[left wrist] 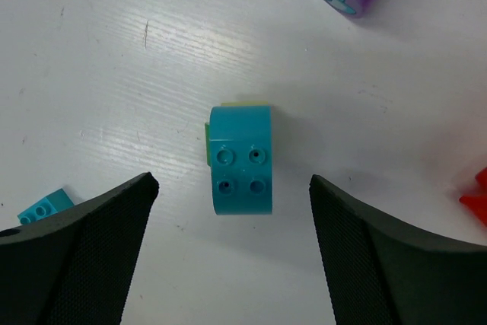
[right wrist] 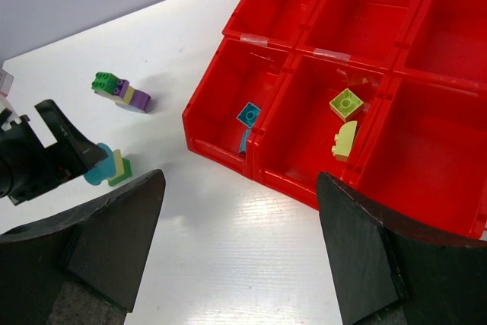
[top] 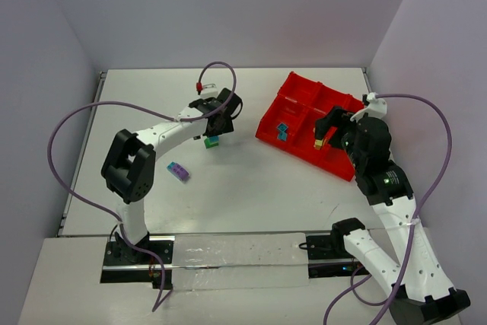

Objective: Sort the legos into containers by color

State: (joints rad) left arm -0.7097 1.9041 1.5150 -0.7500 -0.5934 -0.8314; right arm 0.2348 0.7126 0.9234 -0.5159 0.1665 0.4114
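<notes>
Black textured fingers (left wrist: 91,241) of left gripper (left wrist: 232,192) spread apart, empty, above white table (left wrist: 114,74). Between them, untouched: teal round-ended studded plastic brick (left wrist: 241,159), yellow-green piece (left wrist: 207,146) clipped on. Likely light, rigid, slick; pinch straight sides squarely or it may squirt out. Right gripper (right wrist: 240,188) also apart, empty, near red divided plastic tray (right wrist: 217,146); teal brick (right wrist: 248,116) in one compartment, yellow-green bricks (right wrist: 346,103) next door.

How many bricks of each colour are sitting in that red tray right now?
Teal bricks: 2
Yellow-green bricks: 2
Total in the red tray: 4
</notes>
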